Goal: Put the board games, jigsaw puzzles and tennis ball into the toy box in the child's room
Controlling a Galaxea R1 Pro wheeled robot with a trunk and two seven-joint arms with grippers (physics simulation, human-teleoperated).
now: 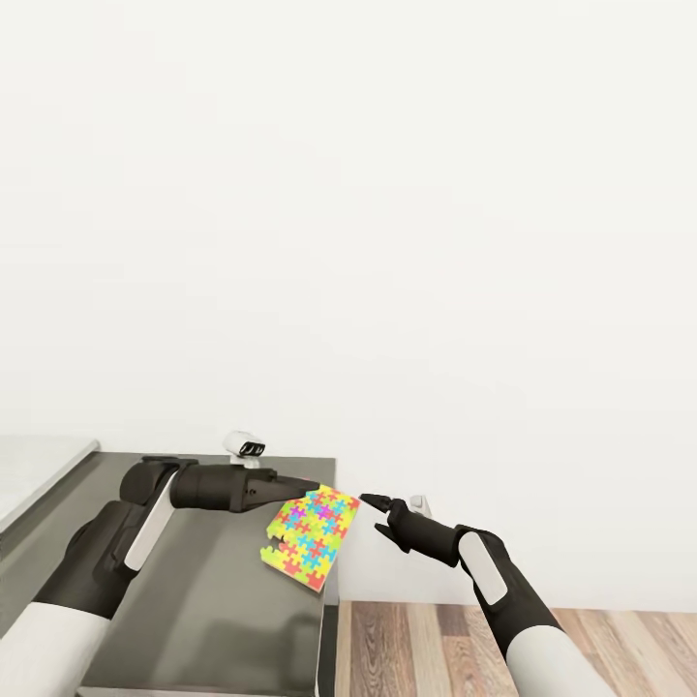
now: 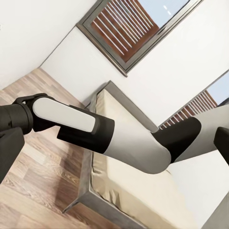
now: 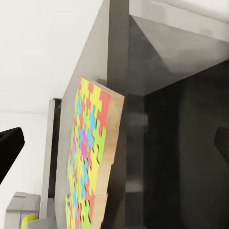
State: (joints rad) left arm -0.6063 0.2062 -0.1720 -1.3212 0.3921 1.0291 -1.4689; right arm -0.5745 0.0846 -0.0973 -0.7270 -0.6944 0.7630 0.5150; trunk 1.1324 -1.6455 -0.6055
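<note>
Left gripper (image 1: 308,482) is open and empty by the top corner of a jigsaw puzzle (image 1: 312,537), which lies jutting out past the edge of a dark-grey desk (image 1: 213,600). It is a thin wood-backed square of bright interlocking pieces. Right gripper (image 1: 373,502) hovers just beside it, fingers spread — holding nothing.

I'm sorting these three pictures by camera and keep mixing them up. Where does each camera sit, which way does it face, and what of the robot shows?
Head view: from the robot's head, looking down at a white wall and a dark desk; both arms show, the left gripper empty beside the jigsaw puzzle.
Left wrist view: looks at the bed, a window and the robot's right arm.
Right wrist view: faces the puzzle; its fingertips show.
Shared: the puzzle, head and right wrist.
</note>
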